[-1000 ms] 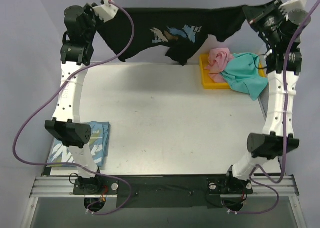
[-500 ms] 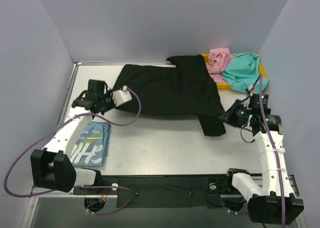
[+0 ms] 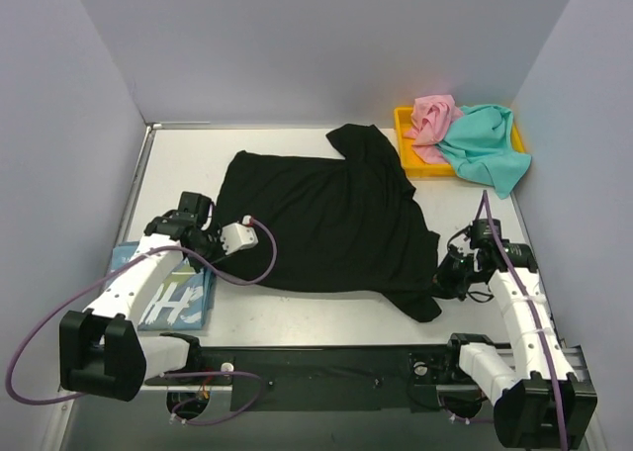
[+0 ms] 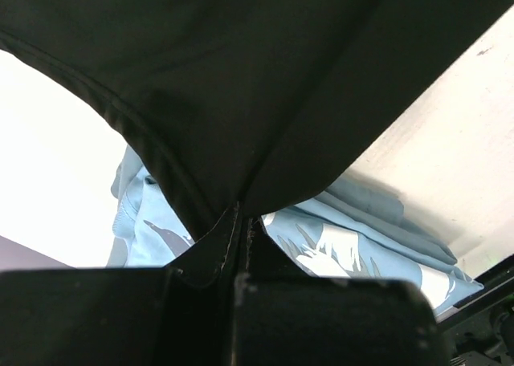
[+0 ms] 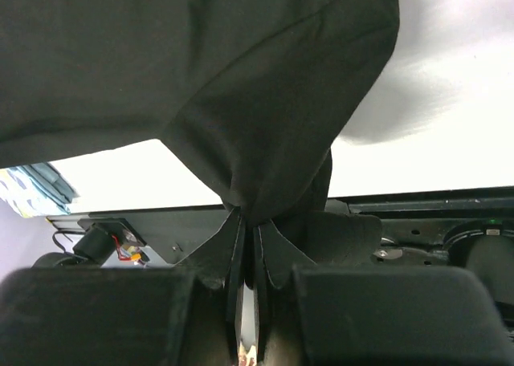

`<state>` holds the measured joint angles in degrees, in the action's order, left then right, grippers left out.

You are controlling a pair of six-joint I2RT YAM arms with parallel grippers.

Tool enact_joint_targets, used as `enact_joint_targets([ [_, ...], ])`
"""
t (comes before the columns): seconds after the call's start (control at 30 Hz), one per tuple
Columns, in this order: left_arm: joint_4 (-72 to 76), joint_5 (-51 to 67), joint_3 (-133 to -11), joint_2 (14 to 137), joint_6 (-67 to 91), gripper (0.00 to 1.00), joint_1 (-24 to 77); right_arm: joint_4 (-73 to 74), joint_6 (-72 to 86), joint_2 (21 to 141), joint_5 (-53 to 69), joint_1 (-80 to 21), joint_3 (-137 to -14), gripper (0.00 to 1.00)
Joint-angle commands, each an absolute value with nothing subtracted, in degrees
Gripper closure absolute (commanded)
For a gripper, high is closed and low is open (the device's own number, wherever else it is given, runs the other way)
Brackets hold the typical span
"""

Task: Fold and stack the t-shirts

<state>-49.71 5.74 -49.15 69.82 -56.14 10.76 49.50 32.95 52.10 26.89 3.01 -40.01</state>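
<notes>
Four t-shirts in play, and the black t-shirt [image 3: 326, 224] takes centre stage: it lies spread over the middle of the table [image 3: 297, 144], mostly flat with soft ripples, no print showing, one sleeve reaching toward the far right, just beside the yellow tray [image 3: 404, 142]. Its near-left edge is caught by the left gripper [image 3: 220, 251]. On the left wrist camera, the jaws are pressed together on a bunched fold of black cloth [image 4: 241, 241], the fabric fanning up and away from the pinch. Over on the near right, the right gripper [image 3: 445, 273] has the shirt's opposite near corner, and the right wrist view shows the fingers clamped on a gathered tuck of black fabric [image 5: 247, 246], with the cloth draping out above them. Both arms sit low over the tabletop.

Under the left arm, at the near-left corner, the light blue t-shirt [image 3: 178, 298] lies folded, white lettering up; the left wrist camera catches it right beneath the hanging black hem [image 4: 345, 250]. Far right, the pink t-shirt [image 3: 432, 117] sits crumpled in the tray, and the teal t-shirt [image 3: 482, 149] lies beside it, spilling over the tray's near right edge.
</notes>
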Motion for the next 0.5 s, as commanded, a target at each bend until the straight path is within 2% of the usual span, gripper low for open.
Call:
enact_joint_targets([
  [0.0, -43.9, 7.3, -51.5, 70.13, -54.85, 1.0, 10.11, 45.83, 30.06, 56.77, 26.53, 3.25, -45.95, 1.0],
  [0.2, -32.54, 4.75, -62.56, 82.34, -49.66, 1.0, 9.41, 33.42, 21.9, 76.09, 26.89, 3.52, -57.46, 1.0],
  [0.47, -29.53, 2.55, -73.73, 96.84, -49.14, 1.0, 8.7, 28.21, 15.57, 96.83, 27.95, 2.73, -72.84, 1.0],
])
